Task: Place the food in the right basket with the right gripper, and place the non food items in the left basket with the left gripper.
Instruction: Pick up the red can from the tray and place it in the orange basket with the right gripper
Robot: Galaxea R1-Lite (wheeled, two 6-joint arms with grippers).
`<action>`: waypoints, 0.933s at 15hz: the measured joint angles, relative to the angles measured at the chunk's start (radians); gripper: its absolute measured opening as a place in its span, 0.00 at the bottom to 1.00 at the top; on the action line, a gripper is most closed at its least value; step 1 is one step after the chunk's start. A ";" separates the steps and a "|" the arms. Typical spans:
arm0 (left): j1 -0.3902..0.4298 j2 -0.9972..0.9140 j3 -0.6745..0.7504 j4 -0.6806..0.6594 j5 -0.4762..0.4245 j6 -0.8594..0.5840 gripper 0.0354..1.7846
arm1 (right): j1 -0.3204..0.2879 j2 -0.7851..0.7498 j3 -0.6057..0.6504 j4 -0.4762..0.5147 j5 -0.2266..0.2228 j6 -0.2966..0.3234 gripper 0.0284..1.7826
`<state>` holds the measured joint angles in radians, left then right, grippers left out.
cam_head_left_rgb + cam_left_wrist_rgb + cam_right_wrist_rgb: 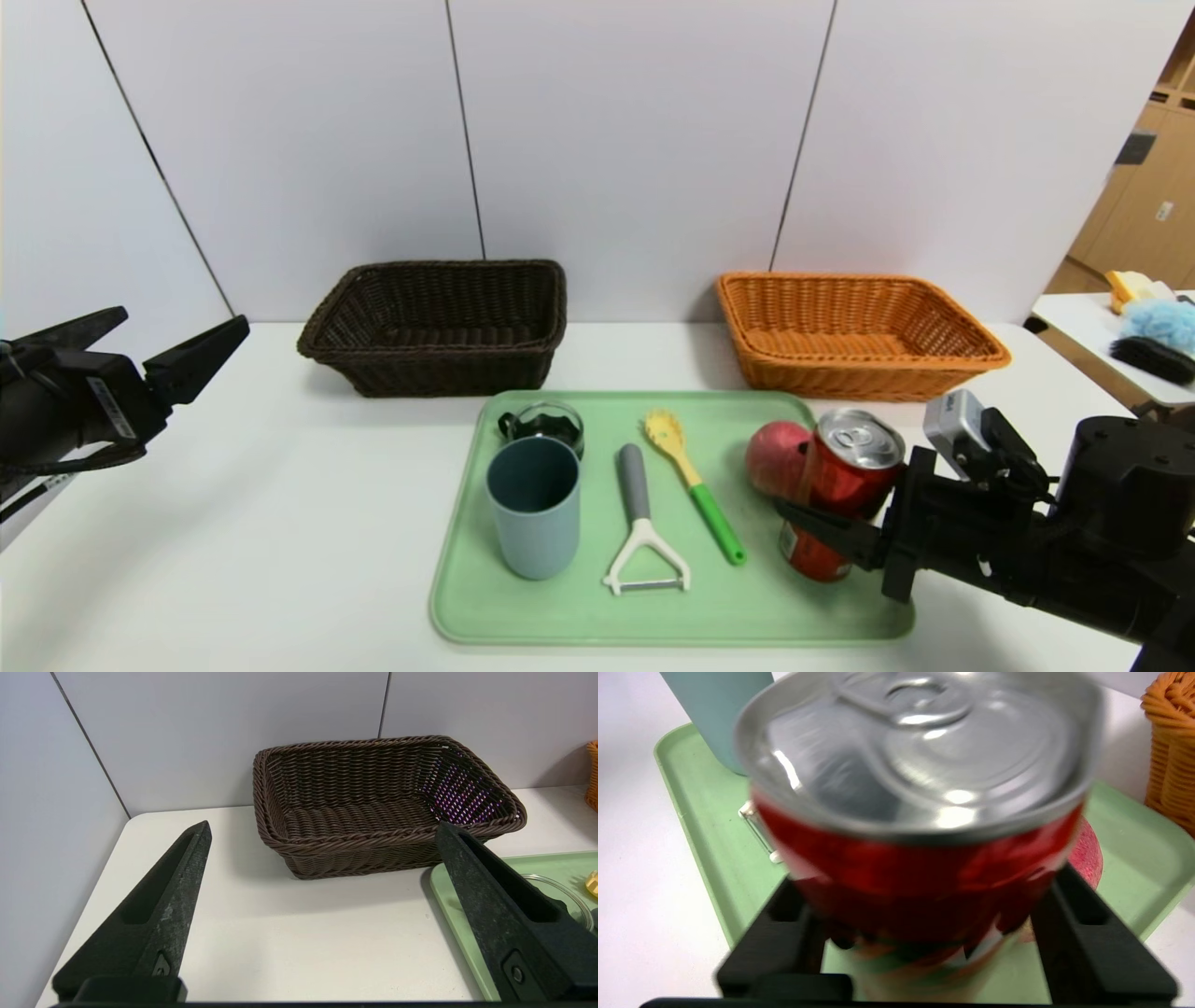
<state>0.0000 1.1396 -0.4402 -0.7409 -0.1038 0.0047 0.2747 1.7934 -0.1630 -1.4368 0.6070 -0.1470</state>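
My right gripper (pixel 822 509) (pixel 924 896) is shut on a red can (pixel 845 495) (pixel 920 858), one finger on each side of its body; the can leans at the right end of the green tray (pixel 579 616) (pixel 700 802). A red apple (pixel 775 453) (pixel 1087 858) lies just behind the can. On the tray also stand a blue-grey cup (pixel 534 509), a small glass jar (pixel 546 425), a grey peeler (pixel 644 541) and a yellow-green spoon (pixel 695 485). My left gripper (pixel 182 322) (pixel 323 828) hangs open and holds nothing at the far left, facing the brown basket (pixel 439 322) (pixel 373 840). The orange basket (pixel 854 327) stands behind the tray on the right.
Both baskets stand against the white wall panels at the table's back. A side table (pixel 1092 327) at the far right carries a dark brush (pixel 1153 359) and some yellow and blue things. Bare white tabletop lies between my left gripper and the tray.
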 joint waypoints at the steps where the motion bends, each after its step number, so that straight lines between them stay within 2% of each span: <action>1: 0.000 -0.001 0.000 0.000 0.000 0.000 0.94 | 0.001 0.004 0.009 -0.004 0.000 0.000 0.56; 5: -0.001 -0.011 0.003 0.001 0.000 -0.001 0.94 | 0.009 -0.005 0.035 -0.003 0.000 0.014 0.53; 10: 0.000 -0.021 0.022 0.001 0.000 -0.006 0.94 | 0.054 -0.101 0.013 0.017 -0.009 0.100 0.52; 12: 0.000 -0.025 0.027 0.002 0.000 -0.007 0.94 | 0.054 -0.147 -0.035 0.033 -0.040 0.136 0.51; 14: 0.000 -0.027 0.030 0.001 0.000 -0.007 0.94 | 0.043 -0.190 -0.105 0.097 -0.069 0.169 0.51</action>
<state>0.0000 1.1126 -0.4098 -0.7394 -0.1034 -0.0028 0.3179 1.6030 -0.2679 -1.3398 0.5377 0.0219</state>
